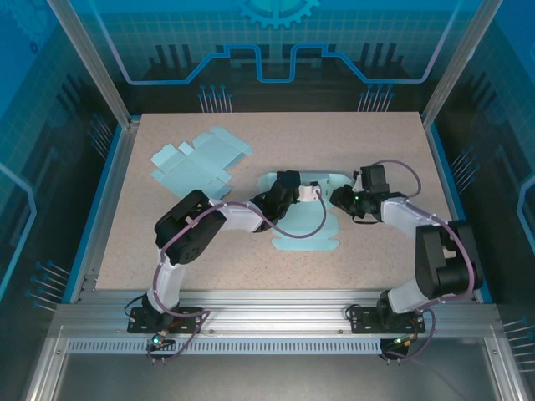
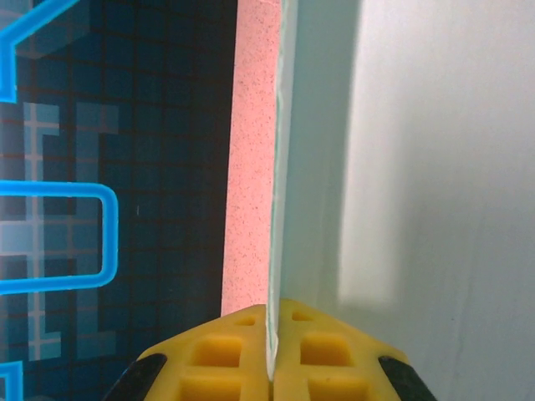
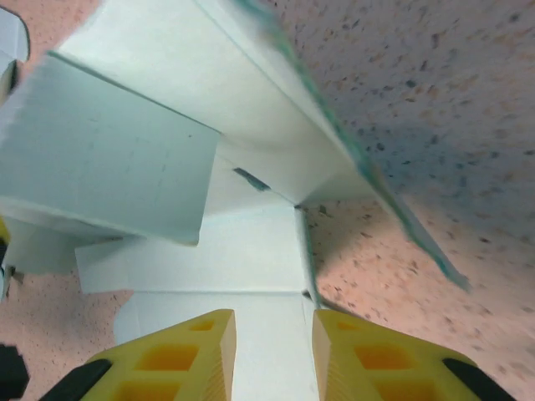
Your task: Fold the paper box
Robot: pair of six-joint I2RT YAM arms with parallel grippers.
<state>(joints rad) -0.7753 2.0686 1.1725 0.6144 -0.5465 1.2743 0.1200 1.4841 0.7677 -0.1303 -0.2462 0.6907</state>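
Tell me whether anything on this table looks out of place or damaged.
Nothing stands out. The half-folded paper box sits mid-table with no visible tears, one panel pinched in the left pincer. A second flat box blank lies angled at the far left, also intact.

Robot test cell, laboratory type. Two robot arms (image 1: 192, 234) are bolted to a slotted aluminium rail (image 1: 276, 319), well behind the left gripper (image 1: 316, 192) and the right gripper (image 1: 336, 199). Beneath both claws lies a speckled worktop (image 1: 376, 142) with a blue edge. Aluminium uprights (image 1: 90, 63) rise to either side of the claws. Beyond them stand blue wall panels (image 1: 351, 33) printed with gear and circuit graphics. An exposed cable (image 1: 399, 163) loops just behind the right claw.
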